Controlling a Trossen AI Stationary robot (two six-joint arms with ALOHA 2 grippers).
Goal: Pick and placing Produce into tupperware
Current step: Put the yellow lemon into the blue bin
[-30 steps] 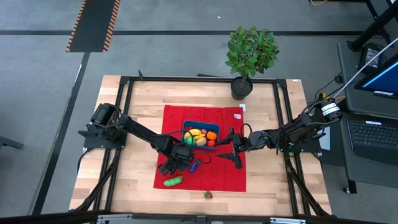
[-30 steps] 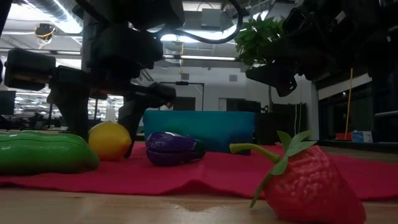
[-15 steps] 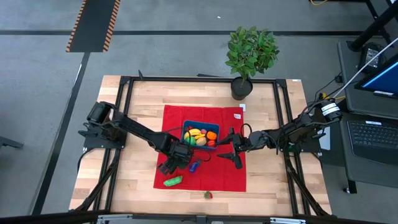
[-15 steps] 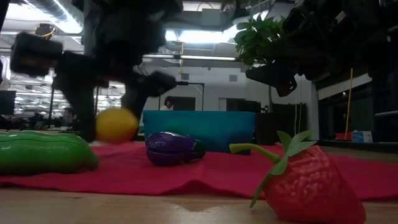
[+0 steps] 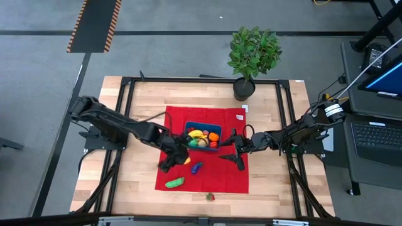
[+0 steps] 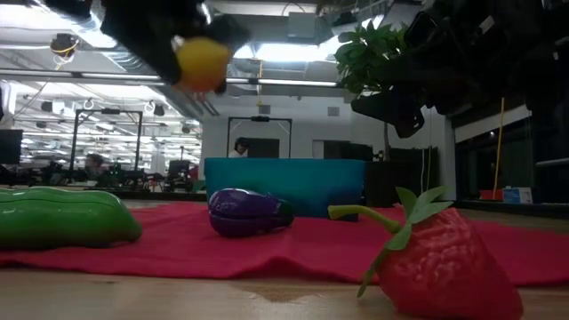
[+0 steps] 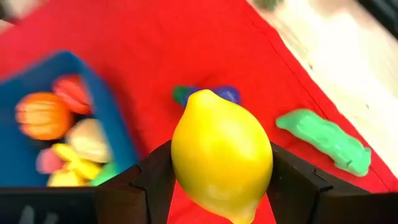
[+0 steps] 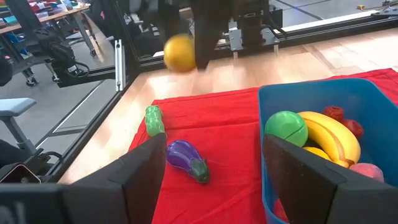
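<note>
tupperware: the teal tub sits near the middle of the red cloth, already pretty loaded. I count a banana, a green round fruit, an orange one and a few reddish bits I can't really name.

in hand: left gripper is clamped on a yellow lemon, lifted well clear of the cloth, hanging off the tub's 7 o'clock corner. Not over the tub yet as far as I can tell.

right arm: right gripper waits at the tub's 3 o'clock, fingers spread wide, holding nothing.

still out, on the cloth: purple eggplant around 6 o'clock from the tub, green cucumber-ish thing further out toward 7.

still out, off the cloth: strawberry on the bare wood just past the cloth's near edge, roughly 6 o'clock.

progress: I'd say well past halfway. Lemon needs to go in, then three stragglers left.

bystander: potted plant at 1 o'clock by the far table edge, not part of this.
</note>
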